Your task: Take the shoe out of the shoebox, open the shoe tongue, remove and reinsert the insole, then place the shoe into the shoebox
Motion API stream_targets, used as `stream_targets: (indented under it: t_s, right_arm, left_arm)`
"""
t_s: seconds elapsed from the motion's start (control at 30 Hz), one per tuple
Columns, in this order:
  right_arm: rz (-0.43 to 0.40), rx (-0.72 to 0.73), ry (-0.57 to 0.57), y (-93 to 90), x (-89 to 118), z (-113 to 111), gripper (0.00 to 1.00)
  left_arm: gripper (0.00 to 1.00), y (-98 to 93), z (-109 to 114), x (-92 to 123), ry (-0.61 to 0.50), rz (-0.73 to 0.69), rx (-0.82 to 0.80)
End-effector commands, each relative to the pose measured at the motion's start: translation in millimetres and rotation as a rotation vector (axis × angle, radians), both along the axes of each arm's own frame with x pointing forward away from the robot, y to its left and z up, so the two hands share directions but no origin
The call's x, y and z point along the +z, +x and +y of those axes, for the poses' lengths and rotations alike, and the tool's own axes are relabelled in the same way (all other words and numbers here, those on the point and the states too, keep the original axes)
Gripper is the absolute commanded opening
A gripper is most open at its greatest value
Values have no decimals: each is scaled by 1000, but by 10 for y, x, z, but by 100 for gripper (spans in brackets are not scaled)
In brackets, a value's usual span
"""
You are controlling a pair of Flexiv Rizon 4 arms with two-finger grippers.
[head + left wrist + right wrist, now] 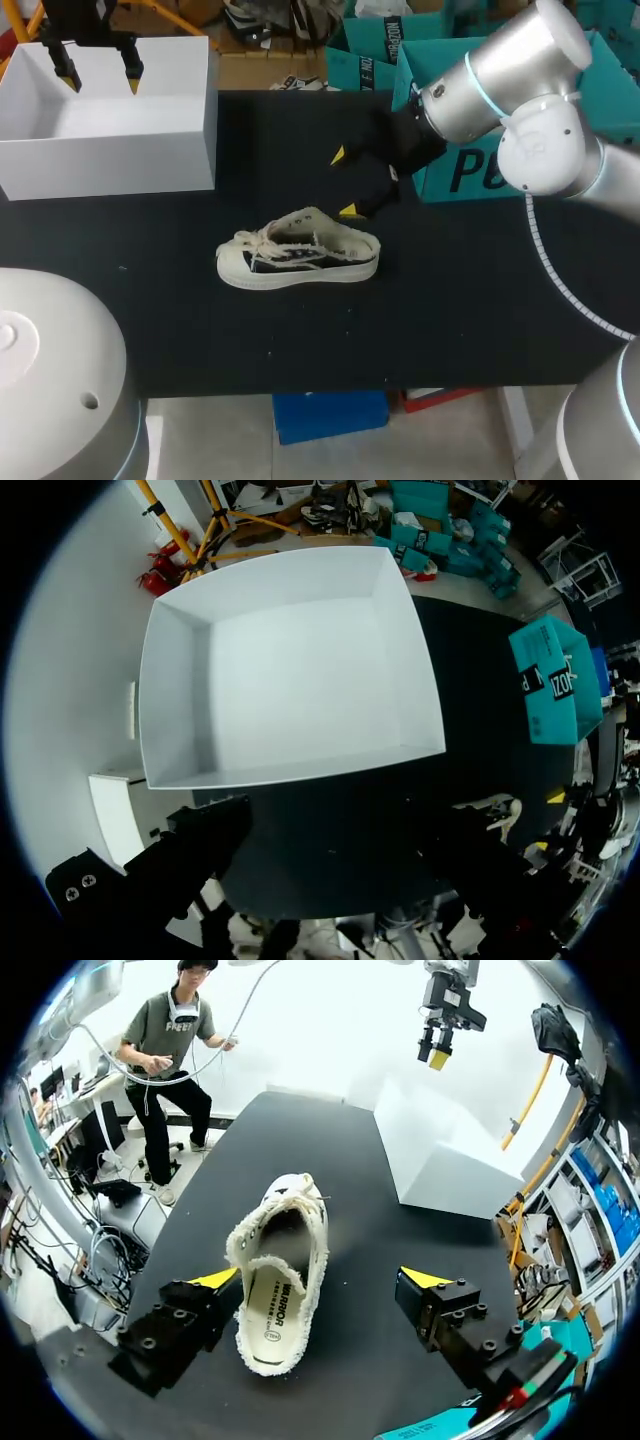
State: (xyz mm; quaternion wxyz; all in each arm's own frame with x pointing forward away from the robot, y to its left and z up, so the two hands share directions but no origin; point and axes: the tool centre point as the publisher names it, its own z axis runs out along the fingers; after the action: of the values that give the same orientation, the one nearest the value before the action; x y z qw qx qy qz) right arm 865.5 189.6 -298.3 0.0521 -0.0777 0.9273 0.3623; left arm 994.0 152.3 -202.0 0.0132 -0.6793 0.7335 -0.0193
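While the right arm reaches in from the bench's (480,310) right side with its wrist bent low, the right hand (344,183) hangs just beside the heel of the shoe (298,255), fingers spread wide and holding nothing; one yellow tip sits close to the heel collar, the other well apart toward the far edge. Right wrist view: right hand (320,1280) wide, heel of the shoe (280,1280) lying in the gap between the fingers, neither tip seen to grip it. Left hand (100,78): raised over the shoebox (110,165) at the bench's far left corner, fingers pointing down, parted, empty; the same left hand (432,1052) shows high above the box from the right wrist. Left wrist view: left hand (340,852) open, looking straight down into the shoebox (175,700), white inside and out, lid off. Shoe: one low canvas sneaker, cream with a dark side panel, white rubber sole, cream laces loosely tied, frayed collar edge; upright on its sole near the bench's middle, toe toward the left edge, heel toward the right; insole seated inside, pale, with print at the heel.
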Motion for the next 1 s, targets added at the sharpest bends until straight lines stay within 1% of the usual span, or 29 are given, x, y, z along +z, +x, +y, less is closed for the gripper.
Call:
stream_targets:
  t_s: [0.03, 0.17, 0.2, 0.23, 0.3, 0.37, 0.4, 0.43, 0.47, 0.5, 0.57, 0.67, 0.77, 0.87, 1.0]
  right_arm:
    - [0, 2, 17, -4, -22, -5, 100]
    - [0, 2, 17, -4, -22, -5, 100]
    - [-15, -7, 43, -30, -63, -37, 100]
    - [-38, -11, 89, -121, -104, -83, 100]
    - [-49, -25, 110, -259, -128, -126, 100]
    - [-37, -32, 178, -501, -69, -152, 100]
    - [-30, -20, 180, -599, -36, -154, 100]
    - [-27, -21, 180, -657, -28, -165, 100]
    - [-24, -30, 211, -768, -20, -187, 100]
    - [-13, -15, 215, -832, -34, -192, 100]
    - [-19, -9, 210, -924, -48, -209, 100]
    - [-30, -10, 233, -984, -54, -229, 100]
    - [-36, -6, 233, -985, -105, -255, 100]
    - [-34, -9, 234, -949, -211, -292, 100]
    - [-6, -13, 251, -874, -396, -308, 100]
  left_arm:
    - [100, -11, 1, 7, 1, 0, 1]
    - [100, -11, 1, 7, 1, 0, 1]
    - [100, -11, 1, 7, 1, 0, 1]
    - [100, -11, 1, 7, 1, 0, 1]
    - [100, -11, 1, 7, 1, 0, 1]
    - [100, -11, 1, 7, 1, 0, 1]
    - [100, -11, 1, 7, 1, 0, 1]
    - [100, -11, 1, 7, 1, 0, 1]
    - [100, -11, 1, 7, 1, 0, 1]
    - [100, -11, 1, 7, 1, 0, 1]
    - [100, -11, 1, 7, 1, 0, 1]
    - [100, -11, 1, 7, 1, 0, 1]
    - [100, -11, 1, 7, 1, 0, 1]
    - [100, -11, 1, 7, 1, 0, 1]
    - [100, -11, 1, 7, 1, 0, 1]
